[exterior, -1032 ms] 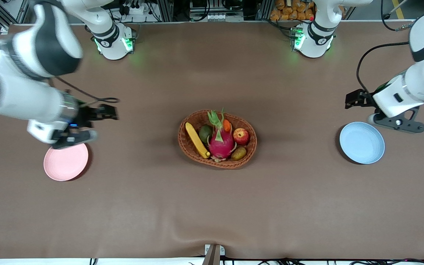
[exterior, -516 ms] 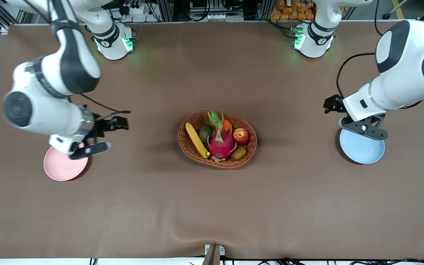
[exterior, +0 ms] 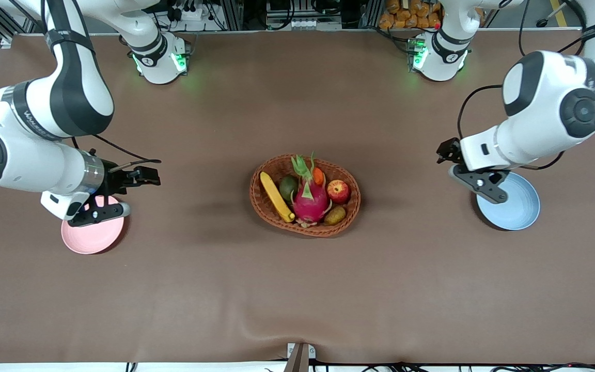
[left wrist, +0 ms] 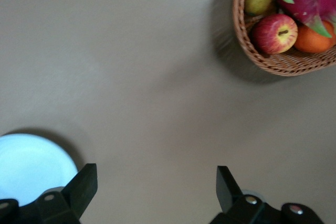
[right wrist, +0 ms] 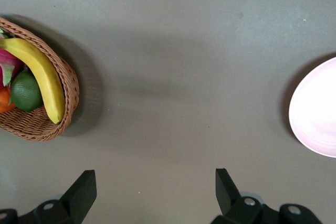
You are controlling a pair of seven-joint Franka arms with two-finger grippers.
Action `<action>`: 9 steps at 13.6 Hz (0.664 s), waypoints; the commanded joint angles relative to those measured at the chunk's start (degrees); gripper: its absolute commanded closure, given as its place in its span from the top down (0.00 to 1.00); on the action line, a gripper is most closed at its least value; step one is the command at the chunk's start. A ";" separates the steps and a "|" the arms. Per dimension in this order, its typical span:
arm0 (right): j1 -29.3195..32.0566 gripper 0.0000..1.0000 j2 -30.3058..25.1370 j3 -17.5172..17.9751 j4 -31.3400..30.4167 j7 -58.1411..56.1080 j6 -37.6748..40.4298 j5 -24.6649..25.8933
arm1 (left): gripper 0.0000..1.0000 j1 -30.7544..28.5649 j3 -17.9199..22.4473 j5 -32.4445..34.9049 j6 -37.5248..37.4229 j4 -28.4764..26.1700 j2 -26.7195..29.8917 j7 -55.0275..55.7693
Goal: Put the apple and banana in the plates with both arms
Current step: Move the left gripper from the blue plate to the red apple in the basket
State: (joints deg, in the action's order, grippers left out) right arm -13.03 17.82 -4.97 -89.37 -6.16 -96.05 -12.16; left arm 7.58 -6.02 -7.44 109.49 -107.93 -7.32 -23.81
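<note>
Banana (exterior: 276,197) and apple (exterior: 338,191) both lie in the oval woven basket (exterior: 272,166) at the middle of the worktop (exterior: 297,289), the banana along the rim toward the right arm's end, the apple toward the left arm's end. Nearest the front camera inside the basket sits a small brownish-yellow fruit (exterior: 334,215), just beside the magenta dragon fruit (exterior: 310,202) that fills the centre; the dark green avocado (exterior: 288,187) lies between banana and dragon fruit, and an orange fruit (exterior: 318,176) sits farther from the camera. The pink plate (exterior: 87,238) rests toward the right arm's end, well apart from the basket, and the blue plate (exterior: 519,209) toward the left arm's end. The right end effector (exterior: 122,194) hangs over the pink plate's basket-side edge with its fingers spread wide and nothing between them. The left end effector (exterior: 465,173) hangs over the blue plate's basket-side edge, likewise spread wide and empty.
</note>
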 commanded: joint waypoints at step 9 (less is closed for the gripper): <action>0.46 1.00 -1.12 0.49 -0.89 -1.40 0.51 0.39 | 1.00 0.15 -12.34 -1.26 23.30 -6.15 -7.26 2.79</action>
State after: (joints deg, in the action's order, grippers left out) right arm -12.77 17.82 -4.82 -89.45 -7.01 -95.78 -12.16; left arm 7.77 -16.95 -7.78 129.72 -114.11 -13.07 -22.61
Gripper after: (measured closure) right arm 0.000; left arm 0.000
